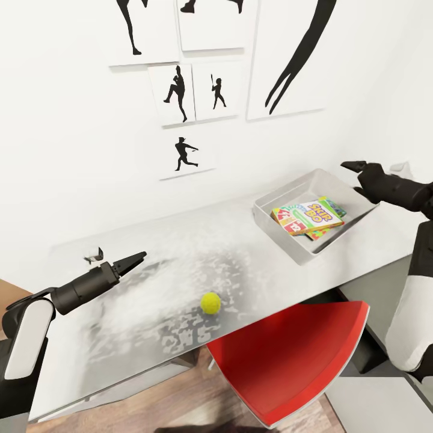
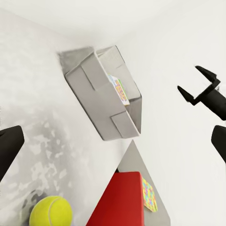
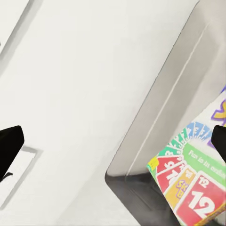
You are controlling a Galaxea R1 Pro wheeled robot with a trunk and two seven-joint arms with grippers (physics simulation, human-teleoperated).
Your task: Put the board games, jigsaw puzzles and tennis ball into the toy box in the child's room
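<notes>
Tennis ball (image 1: 210,302): we see it alone on the bench (image 1: 150,264), near the front edge.
Toy box (image 1: 282,234): right on the bench, holding Skip-Bo game (image 1: 307,216).
Left gripper (image 1: 139,257): jaws wide, empty, above the bench.
Right gripper (image 1: 356,175): jaws wide, empty, above toy box.

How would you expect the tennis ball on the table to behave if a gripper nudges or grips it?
The tennis ball is round on the smooth table, so a nudge would probably send it rolling. Its small, curved sides might slip between narrow fingers.
</notes>
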